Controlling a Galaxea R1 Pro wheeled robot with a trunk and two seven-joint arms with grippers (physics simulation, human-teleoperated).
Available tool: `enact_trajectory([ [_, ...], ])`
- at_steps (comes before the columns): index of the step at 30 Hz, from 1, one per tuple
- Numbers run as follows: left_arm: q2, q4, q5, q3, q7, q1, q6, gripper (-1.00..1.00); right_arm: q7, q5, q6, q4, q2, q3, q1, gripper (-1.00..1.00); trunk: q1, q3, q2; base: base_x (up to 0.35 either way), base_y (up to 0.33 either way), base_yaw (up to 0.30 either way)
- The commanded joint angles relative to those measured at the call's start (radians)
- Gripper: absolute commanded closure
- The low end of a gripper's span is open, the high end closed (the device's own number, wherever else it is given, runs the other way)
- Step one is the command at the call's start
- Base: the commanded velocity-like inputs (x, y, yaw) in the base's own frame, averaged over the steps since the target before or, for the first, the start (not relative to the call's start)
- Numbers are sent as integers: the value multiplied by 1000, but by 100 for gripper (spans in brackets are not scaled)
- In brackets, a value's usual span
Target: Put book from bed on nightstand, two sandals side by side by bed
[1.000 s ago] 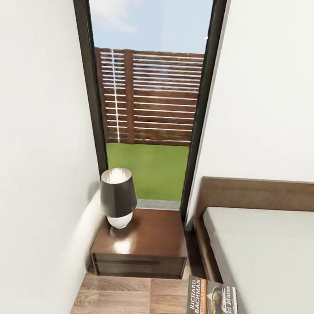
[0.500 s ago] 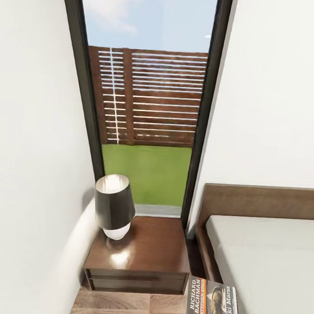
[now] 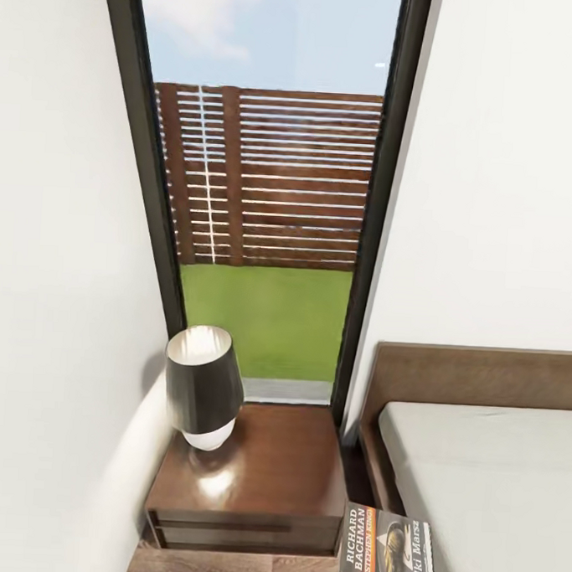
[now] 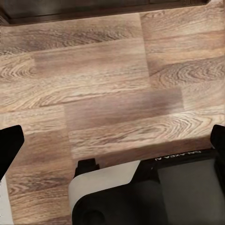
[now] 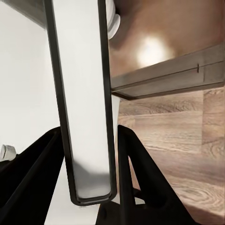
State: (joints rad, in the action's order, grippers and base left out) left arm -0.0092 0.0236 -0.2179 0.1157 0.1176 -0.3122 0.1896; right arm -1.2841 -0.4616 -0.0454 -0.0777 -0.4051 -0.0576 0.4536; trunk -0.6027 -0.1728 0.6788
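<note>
My right jaws pinch the book by its edge: in the right wrist view the two dark fingers press on either side of the thin white page block, which stands out ahead of them. I judge I hold it edge-on like this so that I can carry it flat over the nightstand and lay it down cover-up. In the head view the book hangs low, above the gap between the nightstand and the bed, with its orange band and white lettering towards the nightstand.

My left jaws are spread wide, gripping nothing, their dark tips at either side of the left wrist view over the wood floor. That arm hangs idle, I think, so it stays out of the way in this narrow corner.

The glossy top of the nightstand is bare on the side nearer the bed, and that is where I would aim. The lamp stands on the far side, close to the white wall, so the book must land clear of its shade and base. Behind the nightstand runs the tall dark-framed window, with grass and a slatted fence outside. The headboard and the bed frame hem in the other side, leaving little room to swing.
</note>
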Motion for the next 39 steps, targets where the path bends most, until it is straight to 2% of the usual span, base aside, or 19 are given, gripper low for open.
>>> enact_trajectory([
  [1,0,-1,-9,9,2,-1,3,-100,-3,-6,-4,-4,0,-5,2,100,-1,-2,1,241,0,0],
  [27,0,-1,-9,9,2,-1,3,-100,-3,-6,-5,-4,0,-5,2,100,-1,-2,1,261,0,0],
  [39,0,-1,-9,9,2,-1,3,-100,-3,-6,-5,-4,0,-5,2,100,-1,-2,1,52,0,0],
])
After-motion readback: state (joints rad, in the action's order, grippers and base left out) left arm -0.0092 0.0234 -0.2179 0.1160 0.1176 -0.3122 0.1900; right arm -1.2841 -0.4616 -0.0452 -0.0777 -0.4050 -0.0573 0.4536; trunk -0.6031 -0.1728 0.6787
